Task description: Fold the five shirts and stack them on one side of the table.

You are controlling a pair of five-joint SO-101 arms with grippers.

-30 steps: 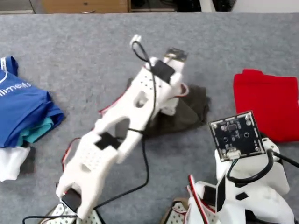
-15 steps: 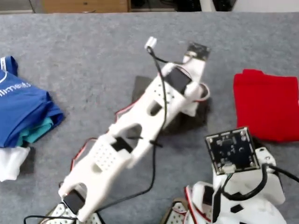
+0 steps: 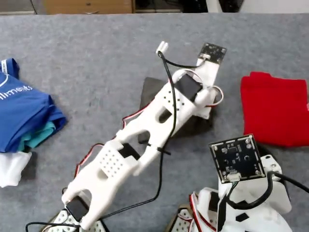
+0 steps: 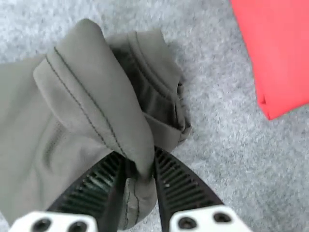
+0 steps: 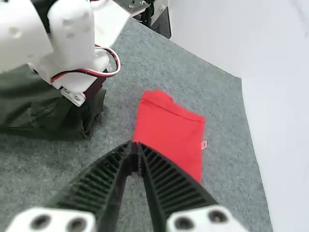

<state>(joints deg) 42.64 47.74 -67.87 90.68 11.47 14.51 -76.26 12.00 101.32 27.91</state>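
- The left tool (image 4: 137, 170) was clamped to a narrow gap on a raised fold of the dark shirt (image 4: 72, 111). Its two ribbed fingers (image 4: 176, 180) pressed the cloth from either side, with only the pinched fabric between them.
- From that pinch, the hemmed edge of the dark shirt rose in a ridge away from the tool. The rest of it lay bunched and creased on the grey worktop (image 3: 87, 58).
- In the high view, the left arm (image 3: 140, 140) ran from the 7 o'clock corner up to the middle of the worktop. Its wrist covered most of the dark shirt, leaving parts showing at the 10 o'clock and 5 o'clock sides of the wrist.
- The right tool (image 5: 134, 145) had its fingers pressed together tip to tip, with nothing between them. It hung above bare worktop, its tips aimed at the near edge of the red shirt (image 5: 169, 133).
- In the high view, the right arm (image 3: 251, 203) sat at 5 o'clock, near the lower edge.
- The red shirt lay folded flat at 3 o'clock from the dark shirt, near it but apart.
- At the 9 o'clock edge, well apart from both, a blue shirt (image 3: 24, 113) lay on a teal shirt (image 3: 36, 138). A white shirt (image 3: 9, 171) showed at their 6 o'clock side.
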